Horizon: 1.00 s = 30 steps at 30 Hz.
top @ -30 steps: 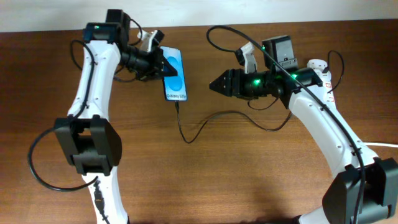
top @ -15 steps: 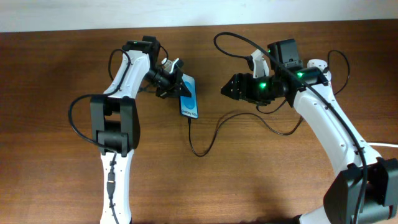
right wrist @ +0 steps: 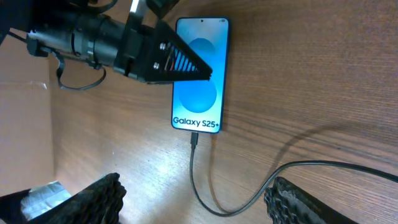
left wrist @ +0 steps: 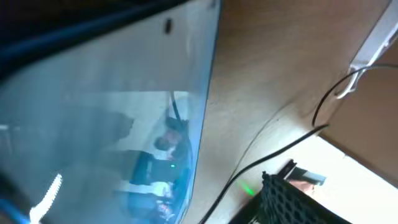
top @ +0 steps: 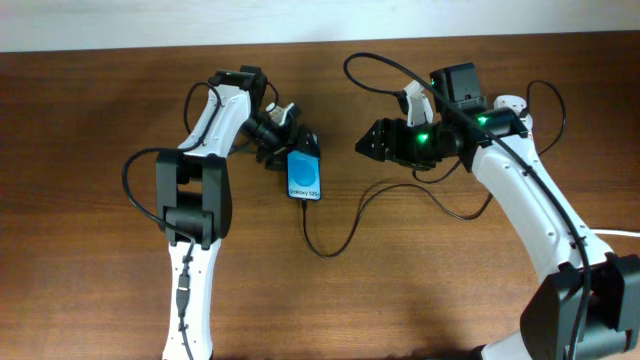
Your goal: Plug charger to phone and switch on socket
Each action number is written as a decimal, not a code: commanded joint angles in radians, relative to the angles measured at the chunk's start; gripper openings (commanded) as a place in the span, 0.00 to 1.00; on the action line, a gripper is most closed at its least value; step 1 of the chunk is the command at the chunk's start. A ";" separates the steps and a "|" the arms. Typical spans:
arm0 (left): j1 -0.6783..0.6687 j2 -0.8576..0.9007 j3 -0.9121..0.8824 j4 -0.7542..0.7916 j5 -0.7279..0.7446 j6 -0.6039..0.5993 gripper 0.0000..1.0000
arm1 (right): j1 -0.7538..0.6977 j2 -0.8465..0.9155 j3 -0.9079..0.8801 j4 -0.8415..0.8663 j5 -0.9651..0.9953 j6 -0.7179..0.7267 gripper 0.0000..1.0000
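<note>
The phone [top: 304,175] lies on the wooden table, its blue "Galaxy S25+" screen [right wrist: 199,81] facing up. The charger [top: 330,245], a thin black cable, is plugged into the phone's near end [right wrist: 194,138] and loops to the right across the table. My left gripper [top: 290,143] is at the phone's far end with its jaws apart. One finger pad [left wrist: 292,199] shows beside the glass [left wrist: 112,112]. My right gripper [top: 362,145] hovers open to the right of the phone, with the cable [right wrist: 249,202] on the table below its fingers. The socket [top: 511,103] is partly hidden behind the right arm.
Thick black robot cables [top: 370,62] arch over the right arm. A thick white cord [top: 615,232] runs off the right edge. The table's far edge meets a pale wall [top: 320,15].
The left arm swung the phone rightward and toward the front, set it flat and opened its jaws. The charger loop shifted with it. The right gripper opened a little wider.
</note>
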 commanded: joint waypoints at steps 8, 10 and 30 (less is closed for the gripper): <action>-0.001 0.007 0.143 -0.092 -0.553 -0.150 0.78 | -0.004 0.002 -0.001 -0.001 0.035 -0.011 0.83; 0.000 -0.009 0.164 -0.097 -0.564 -0.149 0.77 | -0.005 0.001 0.001 -0.001 0.034 -0.027 0.83; 0.002 -0.549 0.373 -0.194 -0.665 -0.119 0.99 | -1.005 -0.116 0.372 -0.309 0.175 -0.205 1.00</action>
